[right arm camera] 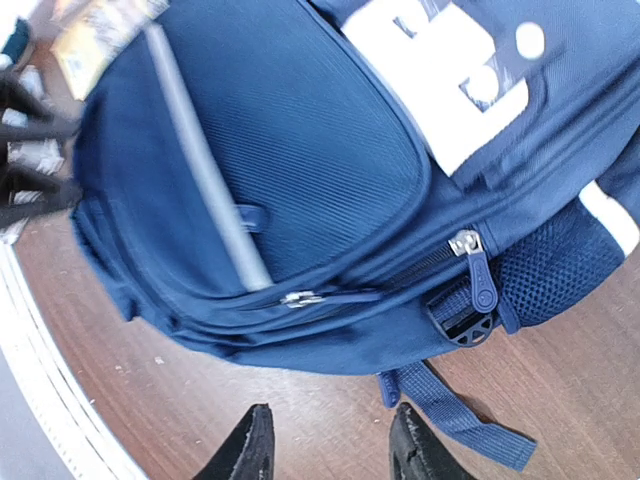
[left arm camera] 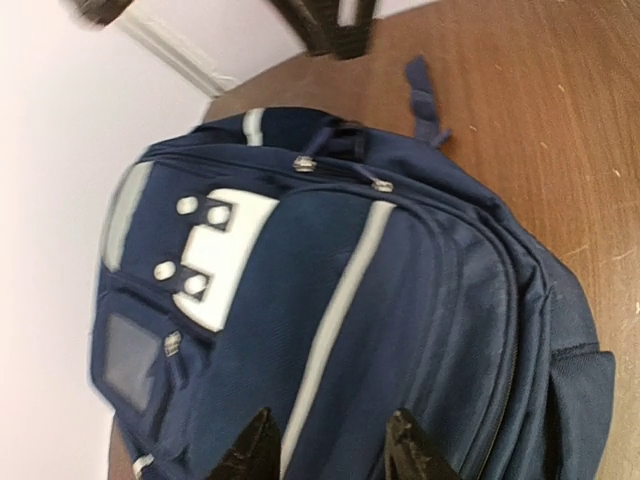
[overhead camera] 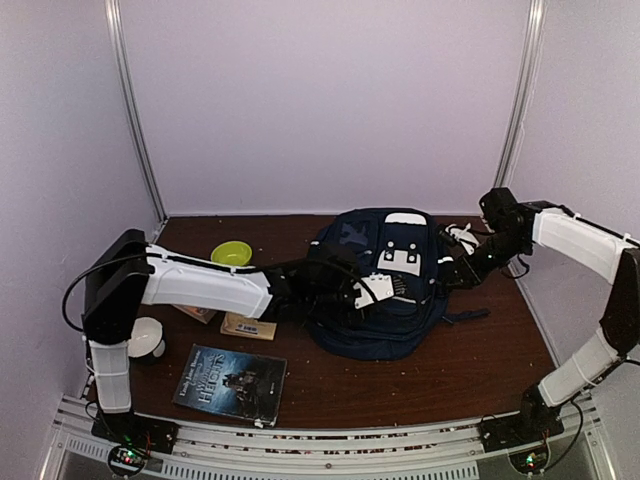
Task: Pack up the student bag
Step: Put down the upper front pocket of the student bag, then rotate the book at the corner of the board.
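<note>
From above, the bag [overhead camera: 372, 335] lies flat in the middle of the table [overhead camera: 470, 372], front side up. The left arm reaches across it from the left, and the left gripper [overhead camera: 393, 289] sits over the bag's front. The right gripper [overhead camera: 452, 272] is at the bag's right edge. A green bowl [overhead camera: 232, 253], a small box [overhead camera: 248, 327] and a book [overhead camera: 230, 372] lie to the bag's left.

In the left wrist view, navy fabric fills much of the frame. The two fingers [left arm camera: 255, 452] are spread apart over it, on either side of the white stripe [left arm camera: 340, 300], gripping nothing.

In the right wrist view, the fingers [right arm camera: 250, 448] are also parted and empty. They hang over bare wood just beside the bag's side, near a loose strap [right arm camera: 455, 412] and a zip pull [right arm camera: 476, 268].
</note>
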You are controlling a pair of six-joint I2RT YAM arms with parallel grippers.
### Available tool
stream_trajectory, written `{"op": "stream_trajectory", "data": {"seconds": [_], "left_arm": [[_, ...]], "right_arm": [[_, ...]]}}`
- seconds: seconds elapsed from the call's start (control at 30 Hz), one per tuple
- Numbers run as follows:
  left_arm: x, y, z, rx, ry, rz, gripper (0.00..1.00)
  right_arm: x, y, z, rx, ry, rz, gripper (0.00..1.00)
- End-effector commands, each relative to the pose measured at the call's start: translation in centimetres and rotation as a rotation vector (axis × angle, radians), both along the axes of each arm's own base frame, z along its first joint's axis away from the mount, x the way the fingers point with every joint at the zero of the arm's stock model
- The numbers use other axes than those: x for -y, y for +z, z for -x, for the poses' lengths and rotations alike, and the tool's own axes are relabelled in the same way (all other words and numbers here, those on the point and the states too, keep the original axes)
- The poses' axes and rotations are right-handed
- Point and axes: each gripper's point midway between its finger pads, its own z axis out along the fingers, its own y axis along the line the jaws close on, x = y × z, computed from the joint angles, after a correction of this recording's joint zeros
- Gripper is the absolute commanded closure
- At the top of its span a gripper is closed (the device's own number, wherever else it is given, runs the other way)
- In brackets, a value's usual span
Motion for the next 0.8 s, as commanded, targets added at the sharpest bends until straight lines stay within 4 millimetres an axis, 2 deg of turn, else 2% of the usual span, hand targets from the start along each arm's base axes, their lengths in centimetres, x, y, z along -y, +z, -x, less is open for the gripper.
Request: {"op": "stream_trajectory", "data": {"seconds": [0.0, 0.13, 0.27, 0.37, 0.43, 0.53, 0.6, 0.77], "left_arm": [[-3.2, 6.7, -0.7, 0.01, 0.161, 0.122, 0.61], [-7.9, 7.7, -1.4, -0.006, 0.347, 0.115, 0.58], [-13.8, 7.1, -2.4, -0.113, 0.574, 0.107, 0.52], [-18.1, 6.3, -2.4, -0.228, 0.72, 0.107, 0.51], [-20.1, 5.9, -1.5, -0.315, 0.772, 0.116, 0.48], [-23.2, 5.1, 0.4, -0.407, 0.862, 0.124, 0.35], [-24.8, 4.1, 1.8, -0.493, 0.923, 0.138, 0.31], [-28.5, 0.2, 6.3, -0.767, 1.131, 0.219, 0.3]], "right_arm": [[-0.7, 1.5, 2.4, 0.018, 0.079, -0.051, 0.6], [-1.8, 2.7, 3.0, 0.048, 0.132, -0.095, 0.59], [-3.9, 3.9, 3.0, 0.083, 0.193, -0.123, 0.58], [-6.1, 4.7, 3.5, 0.098, 0.268, -0.126, 0.58], [-8.2, 4.9, 4.3, 0.111, 0.343, -0.119, 0.57], [-11.6, 4.7, 5.6, 0.124, 0.449, -0.104, 0.55], [-14.0, 4.4, 6.6, 0.11, 0.513, -0.096, 0.54], [-20.3, 3.3, 8.8, -0.013, 0.602, -0.144, 0.54]]}}
